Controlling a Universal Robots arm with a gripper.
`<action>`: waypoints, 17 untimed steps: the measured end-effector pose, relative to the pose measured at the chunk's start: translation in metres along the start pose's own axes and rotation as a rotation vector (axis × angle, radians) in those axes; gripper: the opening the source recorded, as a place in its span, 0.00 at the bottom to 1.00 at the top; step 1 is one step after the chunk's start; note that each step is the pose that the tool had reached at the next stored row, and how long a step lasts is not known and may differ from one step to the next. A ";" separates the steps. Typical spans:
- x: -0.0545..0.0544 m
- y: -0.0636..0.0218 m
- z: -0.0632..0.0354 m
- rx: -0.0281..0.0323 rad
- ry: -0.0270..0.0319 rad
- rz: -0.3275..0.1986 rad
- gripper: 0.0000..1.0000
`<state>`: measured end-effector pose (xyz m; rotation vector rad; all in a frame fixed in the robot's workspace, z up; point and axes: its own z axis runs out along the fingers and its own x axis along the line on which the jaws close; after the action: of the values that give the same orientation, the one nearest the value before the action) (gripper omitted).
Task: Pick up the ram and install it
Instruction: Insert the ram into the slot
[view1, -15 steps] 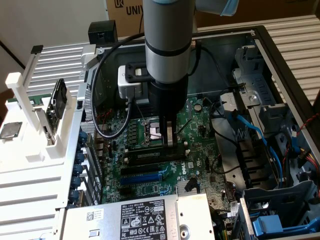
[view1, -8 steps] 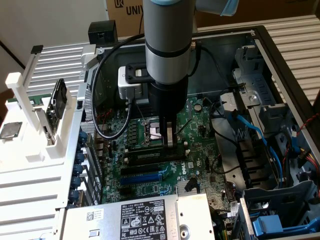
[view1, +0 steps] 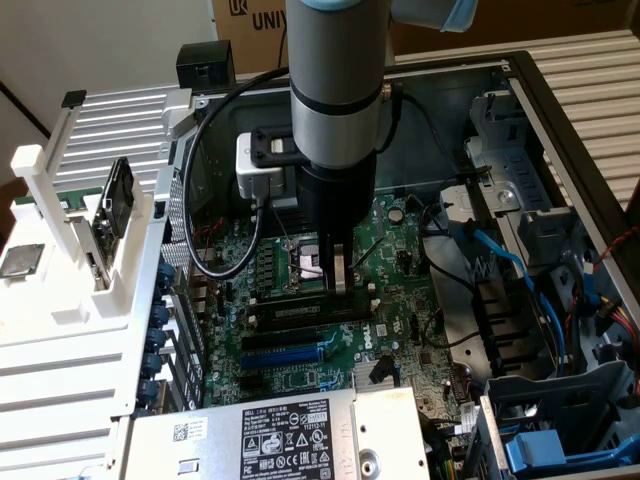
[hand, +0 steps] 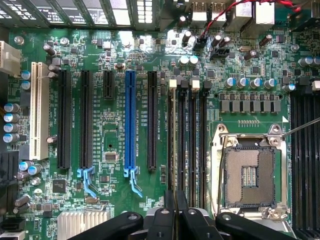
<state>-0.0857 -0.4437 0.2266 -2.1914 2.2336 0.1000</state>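
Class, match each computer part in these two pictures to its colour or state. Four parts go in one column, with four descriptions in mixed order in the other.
Parts
1. data cable
2. memory slots
3. processor socket
4. legacy PCI slot

Descriptions
A. empty, contacts exposed
B. white
C. blue
D. black

Pairs: 1-C; 2-D; 3-A; 4-B
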 end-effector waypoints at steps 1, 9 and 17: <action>0.000 0.0000 0.0000 0.0001 -0.0001 0.000 0.14; 0.000 0.0000 0.0000 0.0000 0.0000 0.000 0.20; 0.000 0.0021 -0.0069 0.0000 0.0000 0.000 0.20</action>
<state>-0.0876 -0.4437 0.2335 -2.1916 2.2334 0.1000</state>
